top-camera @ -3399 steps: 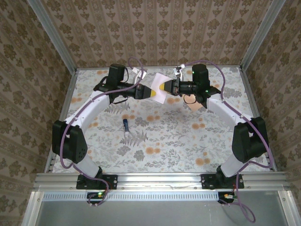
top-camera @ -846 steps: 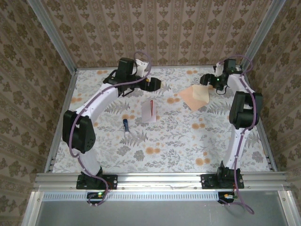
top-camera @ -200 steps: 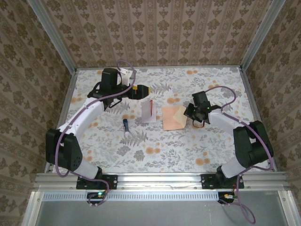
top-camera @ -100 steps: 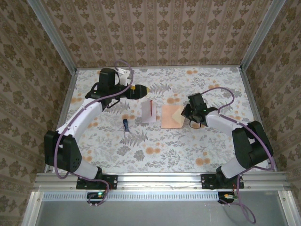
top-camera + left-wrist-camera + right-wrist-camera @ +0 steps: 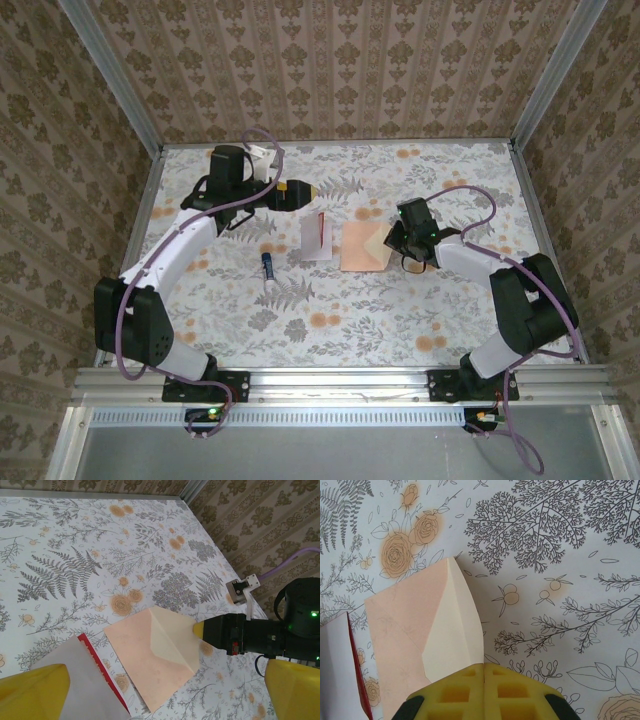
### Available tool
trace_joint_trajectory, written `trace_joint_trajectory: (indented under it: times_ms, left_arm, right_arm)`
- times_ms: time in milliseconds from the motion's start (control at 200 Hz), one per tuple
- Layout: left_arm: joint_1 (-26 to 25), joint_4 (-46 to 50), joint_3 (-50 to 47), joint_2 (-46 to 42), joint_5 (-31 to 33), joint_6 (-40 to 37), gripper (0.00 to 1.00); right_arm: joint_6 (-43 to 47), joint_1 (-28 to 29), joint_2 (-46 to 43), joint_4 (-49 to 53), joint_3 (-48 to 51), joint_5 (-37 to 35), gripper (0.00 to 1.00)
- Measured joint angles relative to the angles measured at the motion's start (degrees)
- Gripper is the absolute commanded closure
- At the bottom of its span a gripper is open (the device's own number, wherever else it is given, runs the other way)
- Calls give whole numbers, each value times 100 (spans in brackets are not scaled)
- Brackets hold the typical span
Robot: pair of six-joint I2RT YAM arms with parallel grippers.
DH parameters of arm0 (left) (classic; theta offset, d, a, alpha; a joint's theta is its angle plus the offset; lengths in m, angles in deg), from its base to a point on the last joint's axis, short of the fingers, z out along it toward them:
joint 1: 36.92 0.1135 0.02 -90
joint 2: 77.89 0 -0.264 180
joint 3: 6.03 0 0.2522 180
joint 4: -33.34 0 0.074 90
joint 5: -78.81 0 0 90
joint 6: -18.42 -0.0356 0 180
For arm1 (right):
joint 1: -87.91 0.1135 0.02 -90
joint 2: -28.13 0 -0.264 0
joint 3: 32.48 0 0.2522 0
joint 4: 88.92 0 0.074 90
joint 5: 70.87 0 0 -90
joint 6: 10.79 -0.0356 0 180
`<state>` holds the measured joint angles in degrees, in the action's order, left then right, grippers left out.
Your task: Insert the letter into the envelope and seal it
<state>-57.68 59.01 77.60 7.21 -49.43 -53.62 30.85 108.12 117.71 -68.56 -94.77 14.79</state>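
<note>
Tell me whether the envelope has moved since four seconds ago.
Yes. The envelope has shifted left and nearer in the top view, from well to the right of the letter to close beside the letter's right edge.

**Floral tabletop, three things on it**

A table point(image 5: 450, 300) covered in a grey-fern and orange-flower print carries a whitish, red-edged paper letter point(image 5: 312, 242) near its middle. A peach-orange paper envelope point(image 5: 360, 252) lies just right of it, and a small dark-blue tube point(image 5: 268, 267) lies nearby on the left.
</note>
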Motion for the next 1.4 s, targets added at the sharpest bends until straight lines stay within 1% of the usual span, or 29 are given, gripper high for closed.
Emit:
trace_joint_trajectory:
  times_ms: [95,380,470,540,605,670,700,815,880,960,1050,1175,1280,1400]
  left_arm:
    - [24,0,-2,0,0,2,0]
    - [28,-2,-7,0,0,2,0]
    - [28,-2,-7,0,0,2,0]
    - [28,-2,-7,0,0,2,0]
    - [28,-2,-7,0,0,2,0]
    - [28,-2,-7,0,0,2,0]
    - [31,-2,-7,0,0,2,0]
    - [68,-2,-7,0,2,2,0]
    - [114,2,-7,0,4,0,0]
    - [186,7,-7,0,17,4,0]
    - [308,33,-7,-2,144,28,0]
    - [623,170,-11,-63,588,173,0]
    - [953,271,-122,-221,1040,341,0]
    - [1342,306,-424,-507,1405,573,0]
  right_arm:
    - [17,0,2,2,-4,-15,93]
    - [96,0,2,111,-136,-142,81]
    - [140,0,2,138,-144,-153,72]
    - [168,0,2,155,-149,-175,70]
    - [173,4,2,173,-155,-197,65]
    - [186,7,-7,205,-160,-238,53]
    - [179,7,-17,238,-166,-264,44]
    - [269,9,-136,404,-219,-323,19]
    - [367,9,-216,614,-387,-343,11]
    - [472,9,-249,905,-796,-337,8]
    - [616,9,-247,1174,-1368,-240,7]
    - [671,26,-173,1342,-2065,236,7]
    - [667,155,186,1364,-2590,651,8]
    - [662,505,787,1429,-2955,979,8]
